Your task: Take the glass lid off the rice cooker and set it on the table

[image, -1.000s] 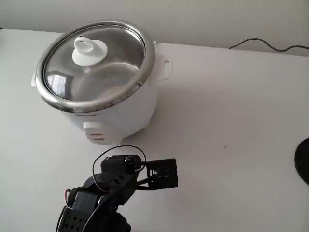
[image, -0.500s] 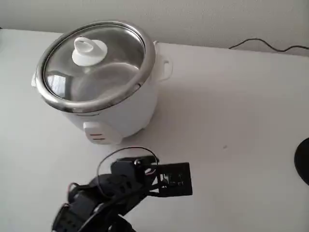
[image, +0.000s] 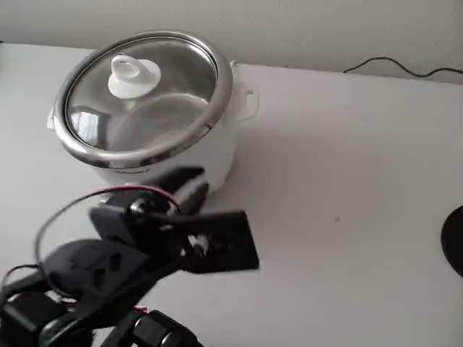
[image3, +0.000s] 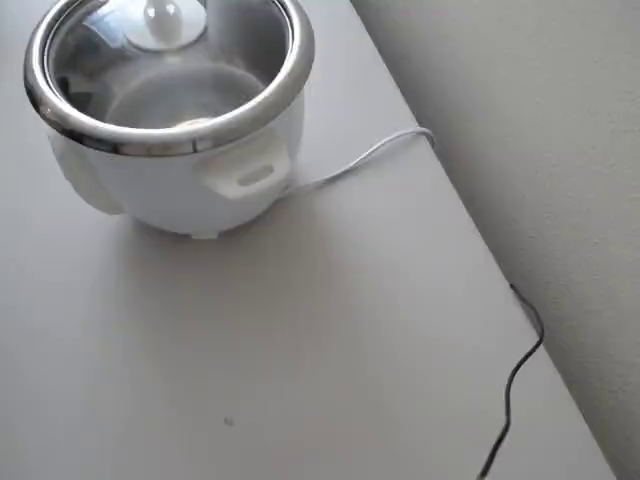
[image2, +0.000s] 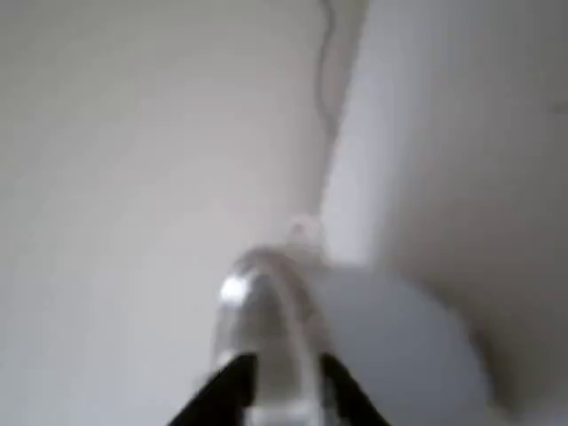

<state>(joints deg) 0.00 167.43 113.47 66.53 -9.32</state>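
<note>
The white rice cooker (image: 221,141) stands at the back left of the table (image: 347,181), and from above it sits at the top left (image3: 170,185). The glass lid (image: 170,79) rests on its steel rim, white knob (image: 132,76) up; the overhead view shows the lid (image3: 190,70) seated too. My black gripper (image: 184,186) is blurred, raised just in front of the cooker's front panel, below the lid. In the wrist view the gripper (image2: 286,399) has its two dark fingertips apart with nothing held, and the lid's rim (image2: 257,302) is just beyond them.
A black cable (image: 405,69) runs along the back right near the wall. A dark round thing (image: 454,238) is cut by the right edge. In the fixed view, a white cord (image3: 360,160) leads from the cooker to the table's edge, and a black cable (image3: 515,375) lies farther along it.
The arm has lifted off its low pose and swung left and forward, bringing the gripper up to the cooker's front. The lid and cooker have not moved.
</note>
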